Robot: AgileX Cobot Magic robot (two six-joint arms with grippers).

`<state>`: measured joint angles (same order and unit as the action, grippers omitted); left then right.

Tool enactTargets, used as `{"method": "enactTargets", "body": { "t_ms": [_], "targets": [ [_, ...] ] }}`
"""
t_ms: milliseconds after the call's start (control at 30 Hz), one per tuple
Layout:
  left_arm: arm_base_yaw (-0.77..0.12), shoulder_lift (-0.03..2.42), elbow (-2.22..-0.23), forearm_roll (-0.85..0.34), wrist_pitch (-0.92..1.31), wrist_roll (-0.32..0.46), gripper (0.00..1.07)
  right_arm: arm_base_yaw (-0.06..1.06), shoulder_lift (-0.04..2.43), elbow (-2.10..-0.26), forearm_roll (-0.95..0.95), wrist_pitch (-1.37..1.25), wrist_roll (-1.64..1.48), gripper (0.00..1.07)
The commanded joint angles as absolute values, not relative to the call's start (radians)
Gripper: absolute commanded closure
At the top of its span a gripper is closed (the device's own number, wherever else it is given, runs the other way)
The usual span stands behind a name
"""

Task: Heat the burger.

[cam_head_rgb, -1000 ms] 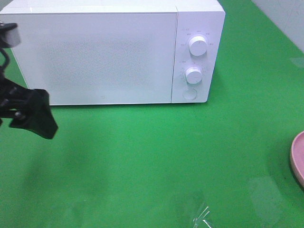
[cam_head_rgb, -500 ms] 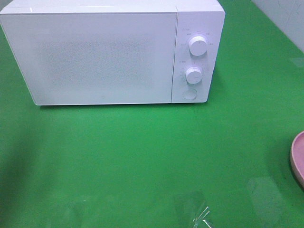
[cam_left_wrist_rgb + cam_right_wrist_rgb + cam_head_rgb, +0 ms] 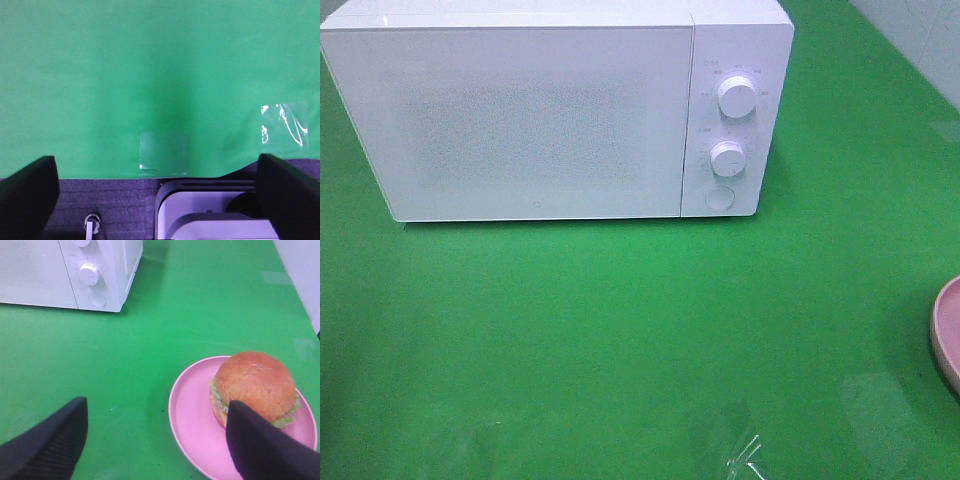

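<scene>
I see the round golden-brown burger sitting on the round pink plate, well apart from the closed white microwave. Both grippers, left and right, hang spread wide, empty.

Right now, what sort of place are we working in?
Probably a staged robot test bench mocking up a kitchen, not a real one: a closed white microwave and a burger on a pink plate, all on a bare green mat.
</scene>
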<state>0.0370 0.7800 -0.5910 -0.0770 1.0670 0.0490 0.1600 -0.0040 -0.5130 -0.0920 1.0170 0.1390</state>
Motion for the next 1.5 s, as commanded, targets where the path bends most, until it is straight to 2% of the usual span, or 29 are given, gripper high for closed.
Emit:
{"method": "enactTargets", "body": {
  "t_ms": [33,167,733,1067,1200,1500],
  "targets": [
    [0.040,0.718,-0.552,-0.069,1.056,0.039,0.07,0.152,-0.031,-0.507,-0.091,1.006,0.124,0.34],
    [0.040,0.614,-0.500,-0.070,1.044,0.039,0.07,0.152,-0.031,-0.507,-0.091,1.006,0.124,0.34],
    [0.032,0.404,-0.500,-0.076,1.043,0.040,0.07,0.152,-0.031,-0.507,-0.091,1.006,0.124,0.34],
    [0.028,0.214,-0.500,-0.077,1.043,0.042,0.07,0.152,-0.031,-0.507,-0.091,1.006,0.124,0.34],
    [0.028,0.068,-0.500,-0.077,1.043,0.043,0.07,0.152,-0.031,-0.507,-0.091,1.006,0.124,0.34],
    [0.028,-0.032,-0.500,-0.077,1.042,0.045,0.07,0.152,-0.031,-0.507,-0.091,1.006,0.124,0.34]
  ]
}}
